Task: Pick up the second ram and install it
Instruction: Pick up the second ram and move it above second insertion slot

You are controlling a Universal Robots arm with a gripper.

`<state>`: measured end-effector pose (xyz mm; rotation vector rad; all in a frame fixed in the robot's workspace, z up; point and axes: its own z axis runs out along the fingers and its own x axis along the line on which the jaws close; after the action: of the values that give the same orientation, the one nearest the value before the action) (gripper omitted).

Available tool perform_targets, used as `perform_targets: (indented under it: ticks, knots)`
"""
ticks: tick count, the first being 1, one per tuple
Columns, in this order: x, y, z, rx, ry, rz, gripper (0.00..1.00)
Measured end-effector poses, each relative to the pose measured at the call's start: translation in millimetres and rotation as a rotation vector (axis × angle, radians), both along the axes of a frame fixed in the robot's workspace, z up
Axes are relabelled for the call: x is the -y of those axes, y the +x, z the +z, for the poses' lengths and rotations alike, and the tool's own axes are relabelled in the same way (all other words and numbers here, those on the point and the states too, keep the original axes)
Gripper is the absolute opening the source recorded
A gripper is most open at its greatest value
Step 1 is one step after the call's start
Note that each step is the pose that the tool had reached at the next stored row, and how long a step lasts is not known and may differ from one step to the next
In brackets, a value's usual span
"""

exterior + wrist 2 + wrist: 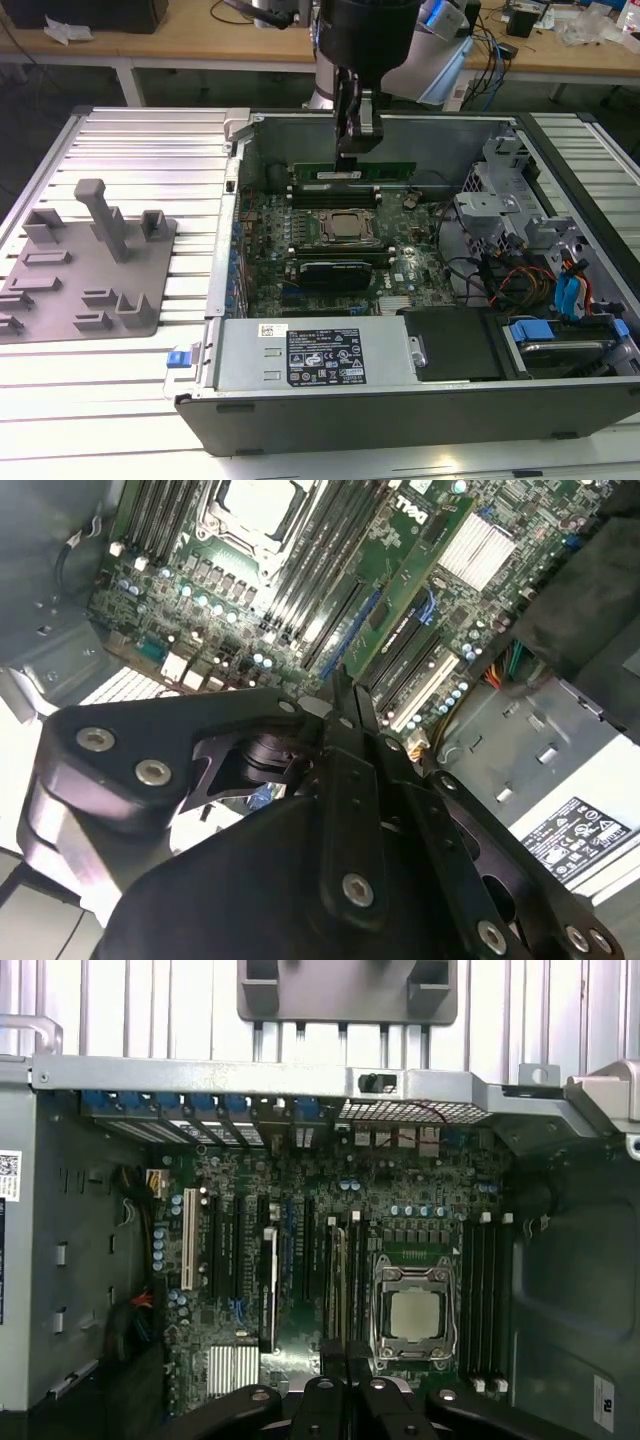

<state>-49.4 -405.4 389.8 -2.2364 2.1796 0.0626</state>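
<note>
In the upper middle of the exterior view, the end effector (350,150) reaches down into the open case (300,400). Its fingers are narrow and pinch the top edge of the ram (378,171). The green ram lies level across the frame, just above the processor (347,228), at the black slots (325,192). I cannot tell whether it is seated. In both wrist views the fingers sit close together.
</note>
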Motion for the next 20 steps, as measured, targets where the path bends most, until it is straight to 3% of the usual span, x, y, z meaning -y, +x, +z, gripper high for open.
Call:
perform_targets:
  ticks: [5,9,14,17,18,20]
  knots:
    - [-0.3,-0.1,-5.4,0.0002,0.0007,-0.001,0.09]
    - [-5.9,-0.1,-13.3,0.0000,0.0003,-0.009,0.09]
    - [-8.0,0.0,-30.8,0.0001,0.0004,-0.031,0.09]
    - [-13.3,0.1,-38.1,0.0000,0.0001,-0.037,0.09]
    - [-18.2,0.5,-42.3,0.0001,0.0003,-0.037,0.09]
    - [-19.8,1.8,-49.5,0.0001,0.0003,-0.037,0.09]
